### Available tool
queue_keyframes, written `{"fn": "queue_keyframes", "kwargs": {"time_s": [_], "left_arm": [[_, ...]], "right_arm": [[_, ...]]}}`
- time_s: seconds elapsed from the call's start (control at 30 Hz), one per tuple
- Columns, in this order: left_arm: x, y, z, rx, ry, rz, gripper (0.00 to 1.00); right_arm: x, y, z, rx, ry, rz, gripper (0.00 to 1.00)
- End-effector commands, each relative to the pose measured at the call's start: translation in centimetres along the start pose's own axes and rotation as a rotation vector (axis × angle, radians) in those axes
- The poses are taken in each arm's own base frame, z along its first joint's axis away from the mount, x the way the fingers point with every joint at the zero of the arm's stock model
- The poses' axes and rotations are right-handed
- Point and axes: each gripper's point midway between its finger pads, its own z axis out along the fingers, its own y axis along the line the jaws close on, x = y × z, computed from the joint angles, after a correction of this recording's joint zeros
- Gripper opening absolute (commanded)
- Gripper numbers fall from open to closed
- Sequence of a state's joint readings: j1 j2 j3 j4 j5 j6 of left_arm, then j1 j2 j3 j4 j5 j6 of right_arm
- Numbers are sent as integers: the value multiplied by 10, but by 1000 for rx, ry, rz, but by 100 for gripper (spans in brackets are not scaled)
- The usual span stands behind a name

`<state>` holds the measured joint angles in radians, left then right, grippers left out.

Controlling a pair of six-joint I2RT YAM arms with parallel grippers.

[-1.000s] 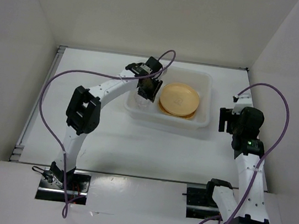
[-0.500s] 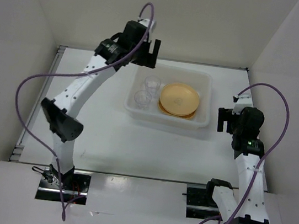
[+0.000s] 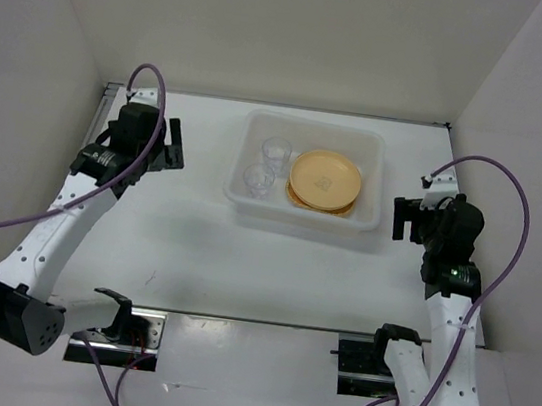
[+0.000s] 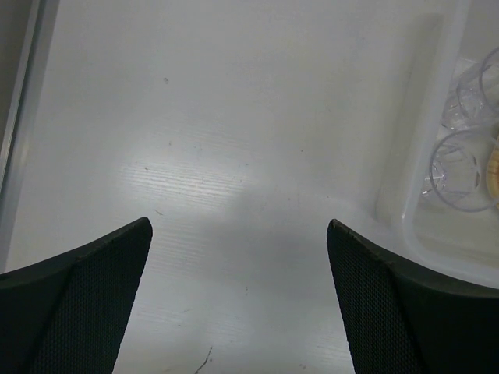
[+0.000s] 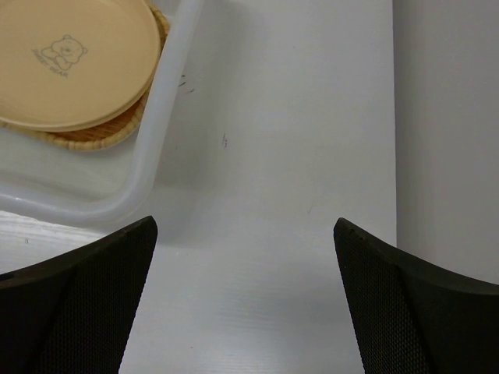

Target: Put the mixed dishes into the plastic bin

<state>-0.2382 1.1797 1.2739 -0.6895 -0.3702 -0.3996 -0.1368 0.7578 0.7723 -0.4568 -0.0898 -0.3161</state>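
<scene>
Looking down from above now: the translucent white rectangular plastic bin (image 3: 294, 215) sits toward the far edge of the table (image 3: 243, 260), a little right of centre. Inside, on its left side, I've got two small clear glass cups, one (image 3: 276, 151) behind the other (image 3: 256, 179), both upright. On the right side of the bin is a round tan-yellow plate (image 3: 325, 178) with a small bear print, lying flat. My right wrist view shows the woven-patterned tan plate (image 5: 93, 136) peeking out beneath it. There may be another round plate sandwiched in that stack, but I can't make it out from here.

My left claw (image 3: 166, 143) hangs near the far-left corner, jaws spread wide with nothing between them, just bare table below. My right claw (image 3: 405, 217) is by the right edge, just beside the bin's right wall, also gaping wide and carrying nothing.

I can't spot a single dish left out on the table. I'd call this job done, or as good as; all that's left is parking the arms.
</scene>
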Motion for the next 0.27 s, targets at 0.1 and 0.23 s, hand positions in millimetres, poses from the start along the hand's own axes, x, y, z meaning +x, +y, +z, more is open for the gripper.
{"fn": "queue_keyframes", "kwargs": {"time_s": [0.1,0.23], "left_arm": [[-20,1,2,1,-97,-67,99],[-19,1,6,1,-87,-98,99]], "right_arm": [[-19,1,-4,-11,-77,-29,98],[-15,1,-2,-5,-65,-18,98]]}}
